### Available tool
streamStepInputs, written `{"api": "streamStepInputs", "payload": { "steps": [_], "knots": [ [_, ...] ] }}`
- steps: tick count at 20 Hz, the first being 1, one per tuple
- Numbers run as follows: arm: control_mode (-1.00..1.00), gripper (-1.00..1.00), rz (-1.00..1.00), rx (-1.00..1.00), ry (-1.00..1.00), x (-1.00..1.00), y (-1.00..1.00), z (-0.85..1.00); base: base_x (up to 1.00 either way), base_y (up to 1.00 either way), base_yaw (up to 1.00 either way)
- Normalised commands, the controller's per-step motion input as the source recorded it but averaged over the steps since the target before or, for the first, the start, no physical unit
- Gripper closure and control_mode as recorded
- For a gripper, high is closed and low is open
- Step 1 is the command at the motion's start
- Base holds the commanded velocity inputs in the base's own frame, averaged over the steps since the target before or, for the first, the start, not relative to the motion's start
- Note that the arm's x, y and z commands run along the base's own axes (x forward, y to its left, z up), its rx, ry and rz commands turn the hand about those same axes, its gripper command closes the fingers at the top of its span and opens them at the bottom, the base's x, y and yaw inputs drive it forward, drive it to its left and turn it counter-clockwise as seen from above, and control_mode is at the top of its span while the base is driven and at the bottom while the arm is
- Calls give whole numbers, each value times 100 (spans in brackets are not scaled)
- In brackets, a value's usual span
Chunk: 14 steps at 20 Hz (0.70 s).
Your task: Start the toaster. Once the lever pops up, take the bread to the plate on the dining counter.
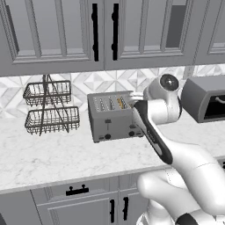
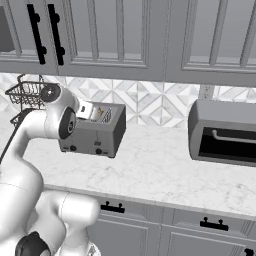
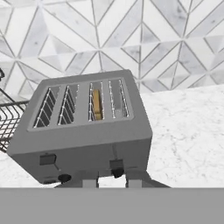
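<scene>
The grey four-slot toaster [image 1: 110, 117] [image 2: 95, 131] [image 3: 87, 127] stands on the marble counter against the tiled wall. A tan bread slice [image 3: 96, 105] [image 1: 120, 103] sits low in its third slot from the left. My gripper [image 3: 111, 181] hovers just in front of and above the toaster's front face. Its fingers are apart, with the right dark lever [image 3: 116, 164] between them. That lever sits lower than the left lever [image 3: 47, 159]. In the base views my wrist covers the toaster's right side in the left one and its left side in the right one. The plate and the dining counter are out of view.
A two-tier wire basket rack [image 1: 48, 107] [image 2: 27, 95] stands left of the toaster. A larger dark grey box appliance [image 1: 204, 99] [image 2: 225, 132] sits to the right. Grey wall cabinets with black handles [image 1: 95, 30] hang overhead. Bare marble counter [image 1: 52, 158] lies in front.
</scene>
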Motion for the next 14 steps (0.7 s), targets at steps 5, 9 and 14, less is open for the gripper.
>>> {"api": "streamStepInputs", "payload": {
  "steps": [5, 9, 14],
  "knots": [
    [-100, -100, 2, 0, 6, 0, 0, 55, 0, 0, 0],
    [-100, -100, 2, 0, 1, -1, 0, 7, 0, 0, 0],
    [-100, -100, 1, 0, -4, -12, 10, 0, 0, 0, 0]
  ]
}}
